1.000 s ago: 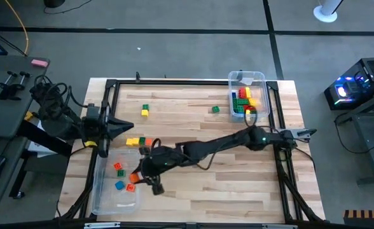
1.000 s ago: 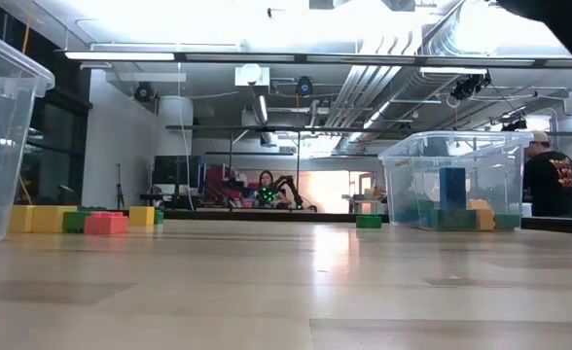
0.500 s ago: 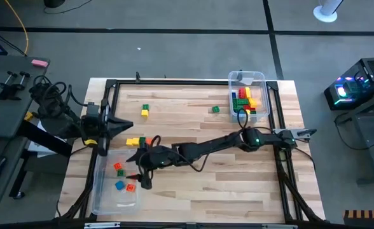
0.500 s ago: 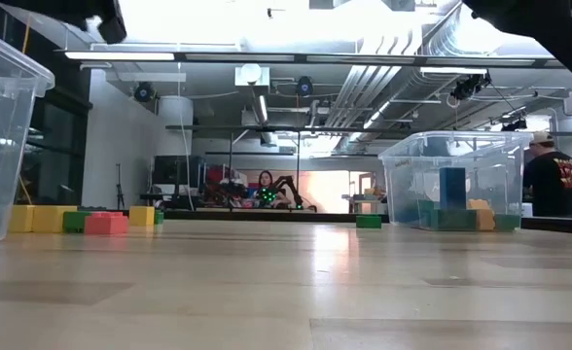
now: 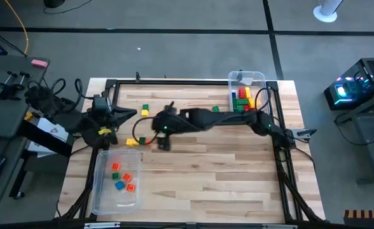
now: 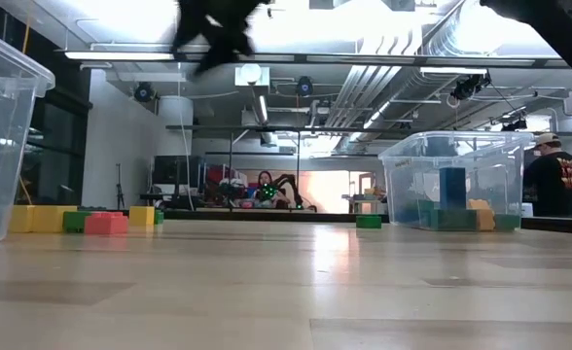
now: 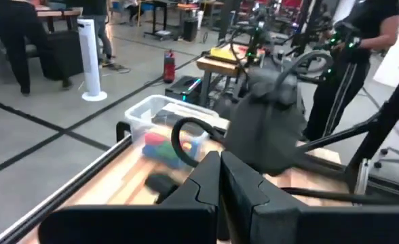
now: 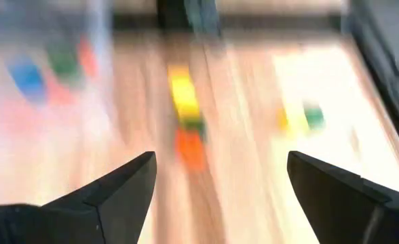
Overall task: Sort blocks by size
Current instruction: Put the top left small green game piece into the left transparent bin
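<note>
Plastic bricks, light, rigid and slick: the row of blocks (image 5: 138, 141) lies on the table (image 5: 206, 172) beside the left claw (image 5: 131, 113), pinched closed. Right claw (image 5: 163, 131) hovers over them, spread wide and empty; best squeezed across flat sides.

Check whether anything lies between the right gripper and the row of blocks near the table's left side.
Nothing visible does. The right gripper hangs open over bare wood just beside the row of blocks, and its wrist view shows them straight ahead between its fingers. The left gripper waits shut, off to the side.
</note>
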You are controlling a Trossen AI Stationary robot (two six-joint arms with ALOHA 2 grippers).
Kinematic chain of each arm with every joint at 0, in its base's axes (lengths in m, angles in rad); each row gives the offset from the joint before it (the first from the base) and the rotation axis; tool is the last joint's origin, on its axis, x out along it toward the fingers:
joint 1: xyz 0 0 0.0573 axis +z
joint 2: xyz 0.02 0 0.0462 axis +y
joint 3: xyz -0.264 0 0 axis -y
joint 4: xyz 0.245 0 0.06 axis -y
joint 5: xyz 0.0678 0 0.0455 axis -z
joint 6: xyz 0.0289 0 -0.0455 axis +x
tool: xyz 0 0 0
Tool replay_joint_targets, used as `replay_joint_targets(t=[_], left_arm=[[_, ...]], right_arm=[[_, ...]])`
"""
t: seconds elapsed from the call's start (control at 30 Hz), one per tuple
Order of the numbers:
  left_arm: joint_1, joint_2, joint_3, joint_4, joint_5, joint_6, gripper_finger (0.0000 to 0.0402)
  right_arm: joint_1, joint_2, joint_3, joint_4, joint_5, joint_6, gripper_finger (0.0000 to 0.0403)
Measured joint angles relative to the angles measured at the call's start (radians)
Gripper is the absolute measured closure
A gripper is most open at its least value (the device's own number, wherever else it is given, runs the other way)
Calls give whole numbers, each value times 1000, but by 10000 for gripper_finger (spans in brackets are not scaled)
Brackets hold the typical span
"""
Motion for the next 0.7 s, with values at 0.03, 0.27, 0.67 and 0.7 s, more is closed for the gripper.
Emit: replay_joint_targets(t=[0.03, 0.27, 0.67, 0.7], left_arm=[[15, -2, 0, -5, 13, 0, 402], [179, -7, -21, 5, 186, -3, 401], [926, 348, -321, 246, 1059, -406, 402], [980, 403, -309, 210, 1129, -420, 402]], right_arm=[[-12, -8, -4, -97, 0, -11, 74], [-76, -165, -443, -256, -181, -53, 83], [-171, -859, -1444, 370, -250, 204, 91], [-179, -891, -1485, 383, -263, 212, 92]])
